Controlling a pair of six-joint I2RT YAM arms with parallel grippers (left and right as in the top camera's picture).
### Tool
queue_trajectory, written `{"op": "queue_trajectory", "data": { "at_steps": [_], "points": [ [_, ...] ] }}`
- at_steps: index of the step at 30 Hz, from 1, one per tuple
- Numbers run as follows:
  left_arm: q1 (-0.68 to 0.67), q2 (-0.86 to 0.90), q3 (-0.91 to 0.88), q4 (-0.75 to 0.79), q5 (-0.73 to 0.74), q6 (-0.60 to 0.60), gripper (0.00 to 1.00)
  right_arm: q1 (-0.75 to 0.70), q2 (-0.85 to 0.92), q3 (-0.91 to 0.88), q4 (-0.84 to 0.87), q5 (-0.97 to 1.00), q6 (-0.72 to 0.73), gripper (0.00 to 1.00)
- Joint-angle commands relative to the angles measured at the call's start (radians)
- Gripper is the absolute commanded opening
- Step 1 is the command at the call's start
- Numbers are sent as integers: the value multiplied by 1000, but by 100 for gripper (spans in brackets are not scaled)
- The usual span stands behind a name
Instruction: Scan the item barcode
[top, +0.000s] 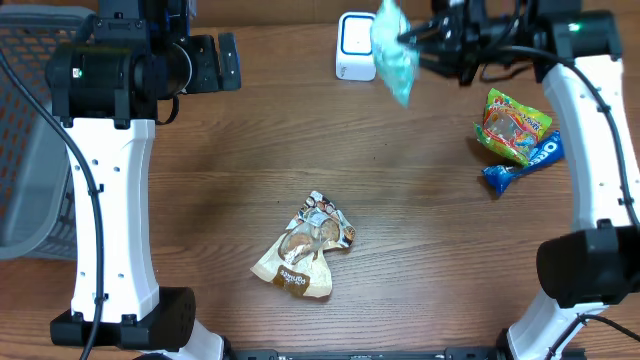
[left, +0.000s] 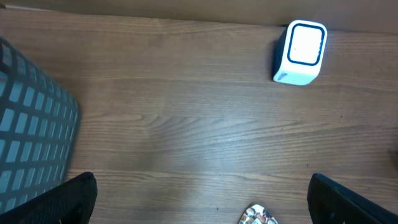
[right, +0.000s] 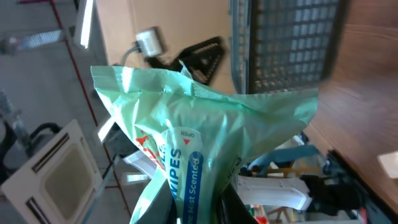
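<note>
Right gripper (top: 410, 40) pinched narrow on soft pale-green plastic wipes pack (top: 392, 52), pack held aloft just beside white-and-blue box scanner (top: 356, 47). Left gripper (top: 232, 62) spread wide, empty.

Risks: limp film may sag or twist, turning barcode face away from scanner window, so no read. Thin-edge grip may slip.

Grey mesh basket (top: 30, 130) at left table edge. Contents cannot tell, interior mostly out of frame.
</note>
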Motion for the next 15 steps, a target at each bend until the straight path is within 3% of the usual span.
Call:
{"op": "queue_trajectory", "data": {
  "at_steps": [1,8,15],
  "points": [
    [-2,3,1,1,1,18,100,-18,7,-130,-9,-28,-131,4],
    [-2,3,1,1,1,18,100,-114,7,-387,-87,52,-8,4],
    [-2,3,1,1,1,18,100,-208,6,-427,-228,78,-8,4]
  ]
}}
